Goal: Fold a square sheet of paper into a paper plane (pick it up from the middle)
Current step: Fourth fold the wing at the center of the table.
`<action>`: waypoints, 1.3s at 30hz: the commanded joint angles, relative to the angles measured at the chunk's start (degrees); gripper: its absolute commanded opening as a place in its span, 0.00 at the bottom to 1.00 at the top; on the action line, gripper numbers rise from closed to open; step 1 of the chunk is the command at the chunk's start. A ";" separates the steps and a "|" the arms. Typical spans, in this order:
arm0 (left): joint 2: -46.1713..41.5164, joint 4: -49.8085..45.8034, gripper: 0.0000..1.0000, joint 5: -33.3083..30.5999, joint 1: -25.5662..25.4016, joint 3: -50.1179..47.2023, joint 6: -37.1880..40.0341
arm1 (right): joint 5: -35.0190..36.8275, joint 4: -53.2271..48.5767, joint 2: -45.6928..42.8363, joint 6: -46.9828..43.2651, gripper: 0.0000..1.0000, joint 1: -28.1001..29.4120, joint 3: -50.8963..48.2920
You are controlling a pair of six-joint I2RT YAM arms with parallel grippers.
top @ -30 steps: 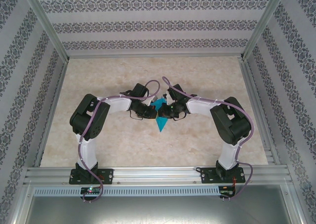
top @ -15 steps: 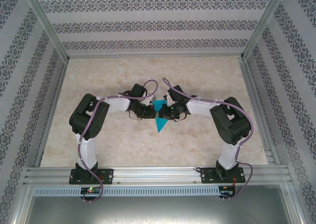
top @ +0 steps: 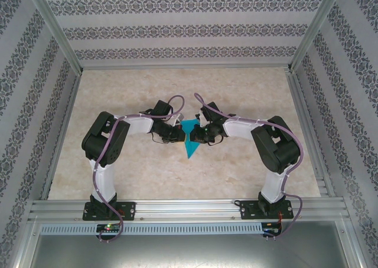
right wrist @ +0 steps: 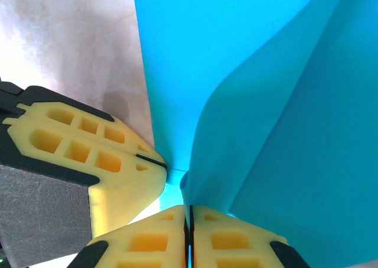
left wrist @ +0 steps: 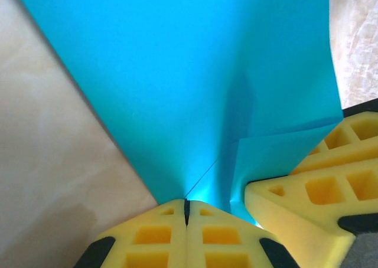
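Paper plane [top: 190, 139], teal-blue and folded into a narrow triangle, sits between the two grippers at the middle of the table [top: 248, 91]. Its sharp tip points toward the arm bases. The left gripper [left wrist: 186, 208] is clamped on its edge, yellow fingers [left wrist: 147, 235] pressed together with the paper pinched between them. The right gripper [right wrist: 189, 212] is almost closed on the paper from the opposite side, just beside the left one. A crease runs up the paper from the left gripper's tips. Whether the plane is lifted off the table I cannot tell.

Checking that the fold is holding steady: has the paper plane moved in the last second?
Yes, slightly. The tip of the paper plane has drifted a little to the left, judged against the near rail of the table.
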 commanded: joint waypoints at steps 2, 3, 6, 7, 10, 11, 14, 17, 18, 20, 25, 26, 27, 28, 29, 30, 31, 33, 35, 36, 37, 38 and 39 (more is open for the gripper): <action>-1.00 -2.28 0.00 -1.39 0.89 -0.62 -0.97 | 0.86 -1.52 0.45 -1.21 0.10 0.33 -0.45; -0.89 -2.16 0.00 -1.43 0.93 -0.66 -0.98 | 0.70 -1.37 0.36 -1.08 0.10 0.32 -0.47; -0.36 -1.38 0.00 -1.29 0.95 -0.99 -1.44 | -0.02 -0.42 0.08 -0.83 0.10 0.55 -0.15; -0.14 -1.12 0.00 -1.26 0.95 -1.05 -1.55 | -0.16 -0.43 0.09 -0.82 0.11 0.66 -0.03; 0.29 -0.61 0.00 -1.15 0.87 -1.32 -1.77 | -0.53 -0.05 0.44 -0.42 0.12 0.92 0.37; 0.30 -0.49 0.00 -1.14 0.87 -1.35 -1.68 | -0.84 0.50 0.52 -0.08 0.13 0.95 0.35; 0.54 -0.36 0.00 -1.08 0.95 -1.32 -1.59 | -1.71 1.97 0.95 0.93 0.13 1.03 0.08; 0.76 -0.52 0.00 -1.08 0.91 -1.28 -1.24 | -2.42 4.27 0.82 2.22 0.13 1.17 -0.57; 0.91 -0.70 0.00 -1.10 0.87 -1.27 -1.12 | -2.63 5.08 0.68 2.66 0.14 1.12 -0.77; 1.17 -1.04 0.00 -1.30 0.87 -1.19 -0.77 | -2.92 6.23 0.14 3.31 0.14 1.12 -1.21; 1.35 -1.03 0.00 -1.29 0.94 -1.18 -0.49 | -3.76 6.91 0.43 3.62 0.16 1.03 -1.00; 1.36 -0.98 0.00 -1.27 0.91 -1.15 -0.54 | -3.91 7.01 0.65 3.61 0.16 1.03 -1.05; 1.36 -0.99 0.00 -1.28 0.87 -1.06 -0.50 | -4.05 7.34 0.70 3.76 0.16 0.99 -1.23; 1.40 -1.04 0.00 -1.26 0.92 -0.98 -0.42 | -4.20 7.88 0.56 3.95 0.17 0.95 -1.61; 1.48 -1.14 0.00 -1.23 0.93 -0.93 -0.28 | -4.29 8.40 0.19 4.21 0.18 0.73 -2.16; 1.52 -1.37 0.00 -1.36 0.94 -1.00 -0.15 | -4.21 8.79 -0.43 4.48 0.19 0.49 -2.74; 1.60 -1.41 0.00 -1.36 0.89 -0.96 -0.01 | -4.10 9.06 -1.26 4.67 0.20 0.19 -3.24; 1.87 -1.58 0.00 -1.34 0.92 -0.96 0.08 | -4.00 9.04 -2.64 4.69 0.20 -0.35 -3.78; 1.97 -1.64 0.00 -1.30 0.92 -0.77 0.21 | -3.89 8.53 -3.46 4.57 0.21 -0.92 -3.72; 1.98 -1.60 0.00 -1.26 0.88 -0.75 0.21 | -3.93 8.67 -3.64 4.59 0.21 -1.14 -3.86; 2.06 -1.72 0.00 -1.26 0.93 -0.66 0.21 | -4.13 8.91 -3.84 4.79 0.22 -1.33 -4.05; 2.16 -1.71 0.00 -1.24 0.95 -0.52 0.19 | -4.15 8.94 -3.95 4.87 0.22 -1.43 -4.04; 2.20 -1.65 0.00 -1.26 0.91 -0.53 0.20 | -4.15 9.05 -4.04 4.86 0.23 -1.54 -4.00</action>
